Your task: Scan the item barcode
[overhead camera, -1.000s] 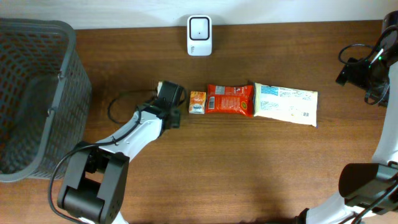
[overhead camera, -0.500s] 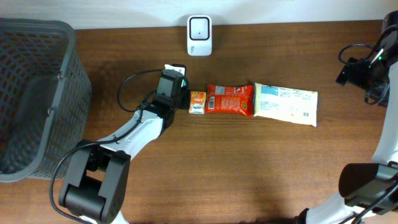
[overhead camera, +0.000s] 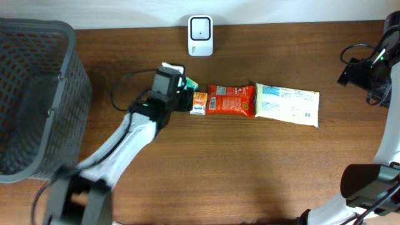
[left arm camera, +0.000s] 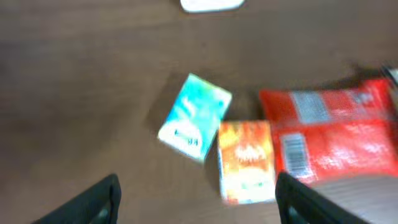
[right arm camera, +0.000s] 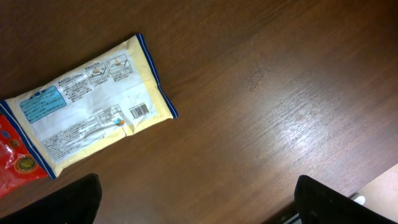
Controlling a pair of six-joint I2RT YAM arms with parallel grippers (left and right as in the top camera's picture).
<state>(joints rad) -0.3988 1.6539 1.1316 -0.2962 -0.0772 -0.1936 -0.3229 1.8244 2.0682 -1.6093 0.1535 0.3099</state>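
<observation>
Dark wood table (overhead camera: 250, 169) w/ grey basket (overhead camera: 72, 87)

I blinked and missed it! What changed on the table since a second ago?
The left fingers moved a bit toward the scanner, opened and let go of a small teal box, now lying beside the orange box. The orange box, red packet, yellow packet and scanner stayed put.

The left wrist view is all fuzzy, so the words on the small teal packet (left arm camera: 194, 117) and the small orange packet (left arm camera: 245, 160) cannot be read. The shiny red packet (left arm camera: 329, 134) runs off the right edge there. The white plastic scanner (left arm camera: 211, 5) is cut by the top. From above, the left arm (overhead camera: 125, 140) looks smeared low down. The grey mesh basket (overhead camera: 31, 94) at the table's left edge is cut off.
</observation>
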